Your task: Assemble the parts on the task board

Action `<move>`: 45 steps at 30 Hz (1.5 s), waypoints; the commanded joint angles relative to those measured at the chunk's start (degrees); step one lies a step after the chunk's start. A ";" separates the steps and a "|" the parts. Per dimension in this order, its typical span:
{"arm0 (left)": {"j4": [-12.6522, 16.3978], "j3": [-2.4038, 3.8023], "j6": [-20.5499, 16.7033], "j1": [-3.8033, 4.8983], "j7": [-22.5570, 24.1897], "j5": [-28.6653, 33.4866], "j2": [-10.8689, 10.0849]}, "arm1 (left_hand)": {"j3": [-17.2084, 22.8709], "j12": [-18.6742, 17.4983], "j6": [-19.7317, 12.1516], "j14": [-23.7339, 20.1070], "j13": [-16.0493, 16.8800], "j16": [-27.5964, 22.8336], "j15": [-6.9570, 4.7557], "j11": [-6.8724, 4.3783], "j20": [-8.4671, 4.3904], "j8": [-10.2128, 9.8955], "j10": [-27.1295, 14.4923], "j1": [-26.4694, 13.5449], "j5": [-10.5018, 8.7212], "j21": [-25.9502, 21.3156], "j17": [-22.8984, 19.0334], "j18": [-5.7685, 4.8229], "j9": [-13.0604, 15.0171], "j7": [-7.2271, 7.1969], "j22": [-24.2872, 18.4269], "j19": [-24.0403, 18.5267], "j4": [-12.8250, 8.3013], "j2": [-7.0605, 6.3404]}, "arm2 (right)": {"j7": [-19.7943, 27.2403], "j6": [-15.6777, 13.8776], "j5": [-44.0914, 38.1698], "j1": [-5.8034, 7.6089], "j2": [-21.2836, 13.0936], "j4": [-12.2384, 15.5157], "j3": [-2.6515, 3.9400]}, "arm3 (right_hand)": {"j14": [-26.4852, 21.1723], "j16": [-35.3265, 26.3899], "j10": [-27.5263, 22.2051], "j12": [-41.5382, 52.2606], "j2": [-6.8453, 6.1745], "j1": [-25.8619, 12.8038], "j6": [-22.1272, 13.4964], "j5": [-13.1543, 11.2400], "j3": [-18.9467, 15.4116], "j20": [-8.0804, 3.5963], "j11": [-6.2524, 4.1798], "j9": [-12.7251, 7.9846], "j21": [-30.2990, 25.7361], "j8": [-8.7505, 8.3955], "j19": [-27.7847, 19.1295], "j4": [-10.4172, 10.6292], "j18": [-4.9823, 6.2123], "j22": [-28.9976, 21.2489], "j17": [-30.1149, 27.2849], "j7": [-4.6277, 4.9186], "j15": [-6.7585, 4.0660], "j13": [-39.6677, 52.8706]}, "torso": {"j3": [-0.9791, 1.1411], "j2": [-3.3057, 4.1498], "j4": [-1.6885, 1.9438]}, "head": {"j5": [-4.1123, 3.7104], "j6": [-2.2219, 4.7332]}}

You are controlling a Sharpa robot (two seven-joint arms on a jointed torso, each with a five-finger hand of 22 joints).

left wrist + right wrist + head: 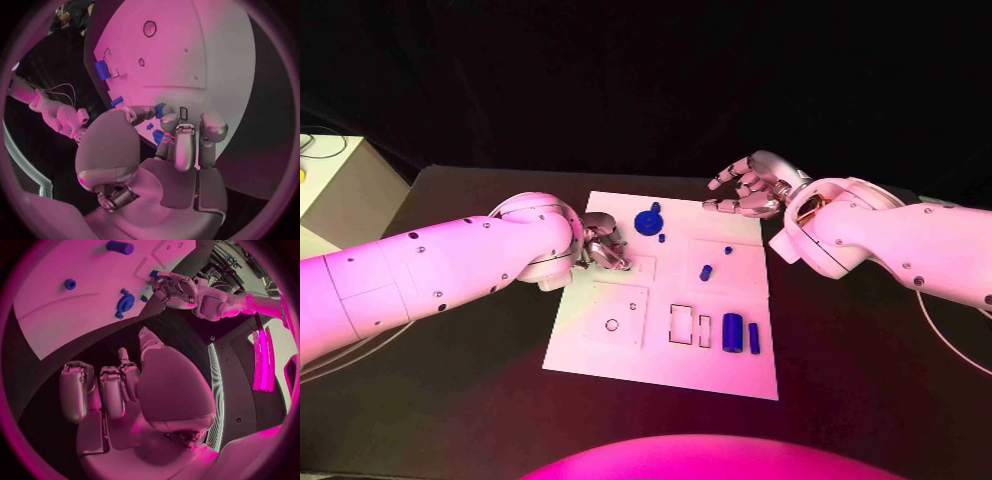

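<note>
A: Left hand (603, 248) hovering over the task board (625, 345) near its left edge, fingers bunched at a small blue part (158, 136). Can't tell if actually pinched.

B: Right hand (754, 186) parked just past the board's far right corner over the bare counter (862, 350), fingers apart, holding nothing. Round blue part (648, 222) up at the far edge, blue cylinders (733, 333) near right. Plenty of dark counter around every edge.

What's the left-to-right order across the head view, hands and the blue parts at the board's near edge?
Left hand → task board → thick blue cylinder → thin blue bar → right hand.
</note>
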 commanded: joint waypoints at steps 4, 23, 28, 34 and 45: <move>-0.44 -0.09 0.09 -0.10 -0.68 -0.84 0.47 | 12.43 0.04 0.54 4.13 0.06 0.17 -0.56 -0.13 -0.07 -0.31 0.35 0.38 0.33 0.20 8.55 -0.40 -0.03 -0.09 0.01 0.32 -12.27 -0.18 | 0.38 0.68 -0.45 -0.06 0.02 0.01 0.00 | 5.96 -0.04 -0.41 -0.04 0.45 -0.09 0.26 0.34 0.34 0.28 0.07 -0.05 -0.26 -0.21 2.42 -0.12 0.37 9.31 14.65 -0.03 0.19 6.19 | 0.02 0.05 -0.06 | 0.05 0.16; -2.66 -0.04 3.80 0.21 -1.41 1.90 1.92 | 12.06 0.41 1.21 4.19 0.97 0.19 -0.63 -0.30 -0.11 -0.64 1.54 -1.12 0.56 0.22 8.65 -0.43 0.14 -0.37 0.10 0.34 -11.23 0.79 | 0.32 0.76 -0.42 -0.15 0.02 -0.05 0.00 | 5.95 -0.04 -0.40 -0.02 0.46 -0.11 0.26 0.38 0.38 0.28 0.07 -0.06 -0.38 -0.24 2.38 -0.12 0.39 9.24 14.65 -0.02 0.19 6.19 | 0.02 0.06 -0.03 | 0.08 0.05; -3.17 -0.03 4.31 0.31 -1.56 2.34 2.20 | 12.01 0.63 1.40 4.20 1.41 0.19 -0.69 -0.38 -0.15 -0.65 1.92 -1.43 0.56 0.27 8.67 -0.46 0.20 -0.47 0.24 0.43 -11.12 1.03 | 0.27 0.79 -0.42 -0.17 0.00 -0.04 0.00 | 5.95 -0.04 -0.39 -0.01 0.46 -0.09 0.26 0.45 0.40 0.28 0.07 -0.06 -0.37 -0.25 2.39 -0.14 0.39 9.25 14.64 -0.03 0.19 6.20 | 0.04 0.04 -0.01 | 0.08 0.02; -3.89 -0.03 5.61 0.50 -1.86 2.53 2.72 | 11.94 0.77 1.57 4.22 1.67 0.21 -0.74 -0.45 -0.18 -0.66 2.18 -1.71 0.51 0.30 8.70 -0.48 0.26 -0.56 0.33 0.49 -11.01 1.23 | 0.21 0.82 -0.42 -0.18 -0.01 0.01 0.00 | 5.94 -0.07 -0.44 -0.04 0.50 0.05 0.27 0.98 0.55 0.28 0.07 -0.07 -0.41 -0.29 2.38 -0.18 0.40 9.23 14.61 -0.03 0.19 6.16 | 0.02 0.05 0.00 | 0.09 -0.08; -4.26 -0.03 6.47 0.64 -2.04 2.08 3.06 | 11.15 0.72 1.64 4.27 1.61 0.27 -0.81 -0.57 -0.26 -0.78 2.36 -2.45 0.27 0.29 8.88 -0.50 0.39 -0.71 0.42 0.54 -10.90 1.05 | 0.22 0.71 -0.42 -0.19 -0.10 0.15 0.00 | 5.94 -0.07 -0.48 -0.07 0.46 0.12 0.28 1.70 0.67 0.27 0.07 -0.08 -0.38 -0.34 2.40 -0.17 0.39 9.26 14.61 -0.03 0.18 6.12 | 0.03 -0.01 0.04 | 0.10 -0.28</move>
